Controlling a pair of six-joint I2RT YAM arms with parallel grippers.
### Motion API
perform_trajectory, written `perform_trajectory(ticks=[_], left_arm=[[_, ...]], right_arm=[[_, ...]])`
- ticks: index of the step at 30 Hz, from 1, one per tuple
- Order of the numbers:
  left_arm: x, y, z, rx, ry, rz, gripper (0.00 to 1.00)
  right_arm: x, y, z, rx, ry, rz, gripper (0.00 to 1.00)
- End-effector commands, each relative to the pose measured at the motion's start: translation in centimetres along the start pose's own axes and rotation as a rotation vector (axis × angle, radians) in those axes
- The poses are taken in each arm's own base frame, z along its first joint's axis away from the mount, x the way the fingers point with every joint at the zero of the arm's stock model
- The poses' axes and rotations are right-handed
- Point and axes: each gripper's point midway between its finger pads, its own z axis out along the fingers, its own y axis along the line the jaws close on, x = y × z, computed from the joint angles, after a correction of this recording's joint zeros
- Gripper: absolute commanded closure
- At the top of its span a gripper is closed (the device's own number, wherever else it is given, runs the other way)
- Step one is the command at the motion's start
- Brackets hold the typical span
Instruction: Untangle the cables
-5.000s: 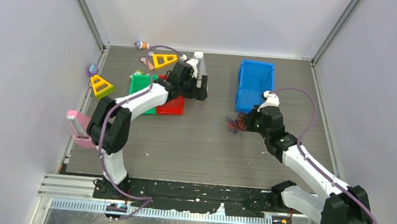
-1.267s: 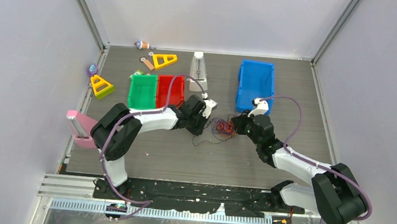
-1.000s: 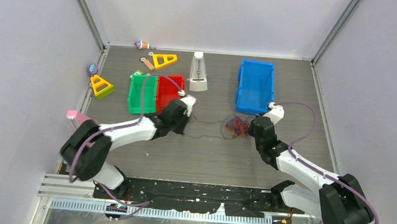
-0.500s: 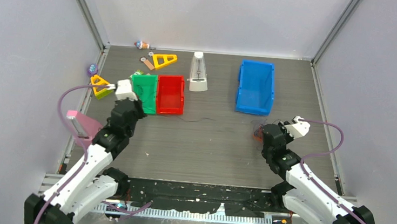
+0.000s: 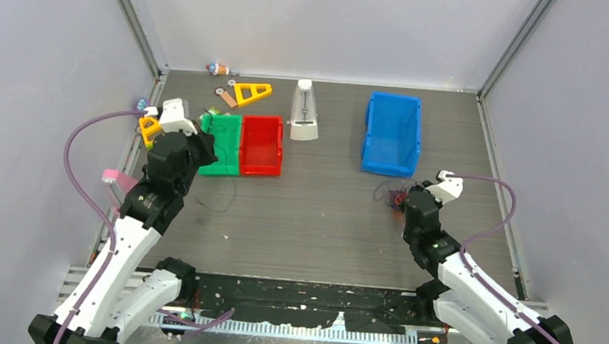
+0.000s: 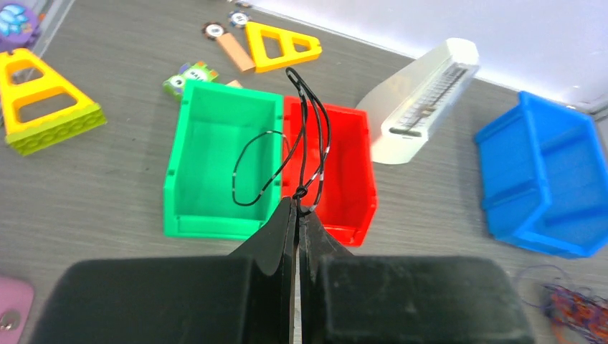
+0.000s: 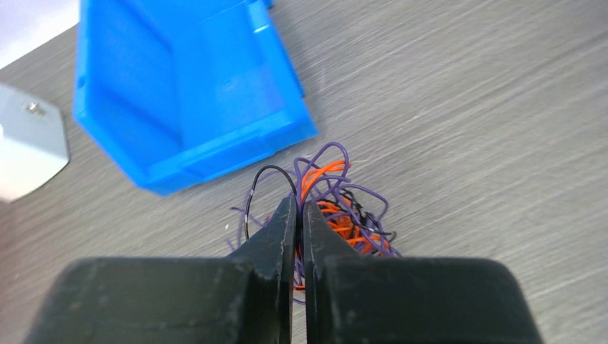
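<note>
My left gripper (image 6: 296,206) is shut on a thin black cable (image 6: 310,136), whose loops rise from the fingertips in front of the green bin and red bin. In the top view the left gripper (image 5: 196,153) hovers at the green bin's near-left corner, and the black cable (image 5: 217,201) trails down to the table. My right gripper (image 7: 297,208) is shut on the tangled clump of cables (image 7: 348,211), orange, purple and black, just in front of the blue bin. From above, the right gripper (image 5: 404,200) and the clump of cables (image 5: 391,194) sit near that bin's front edge.
A green bin (image 5: 220,142) and a red bin (image 5: 261,144) stand side by side at back left, with a blue bin (image 5: 392,132) at back right. A white metronome-like object (image 5: 304,111), yellow triangles (image 5: 251,92) and small toys lie along the back. A pink piece (image 5: 117,181) sits at the left edge.
The left gripper has swung up and left with the black cable, which no longer stretches across to the clump. The right gripper has held about the same place with the clump.
</note>
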Motion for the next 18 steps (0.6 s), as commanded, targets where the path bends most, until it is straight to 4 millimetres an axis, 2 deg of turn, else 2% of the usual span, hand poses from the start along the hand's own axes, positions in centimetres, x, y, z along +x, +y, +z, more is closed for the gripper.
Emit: perform_trajectory(ticks=[1,9,18], left_arm=[[-2.4,-2.2,-0.4,0.078,0.008,0.000,1.00],[-6.6,-4.4,0.5,0.110,-0.043,0.004,1.00],[-12.1,-4.9,2.6,0.039,-0.120,0.046,1.00]], right_arm=[[-1.2,4.0,-0.6,-0.224,-0.029,0.009,0.95],[-0.6,5.7,-1.1,-0.330,-0.012,-0.006,0.95],[0.0,6.5,-0.9,-0.361,0.011,-0.018,0.95]])
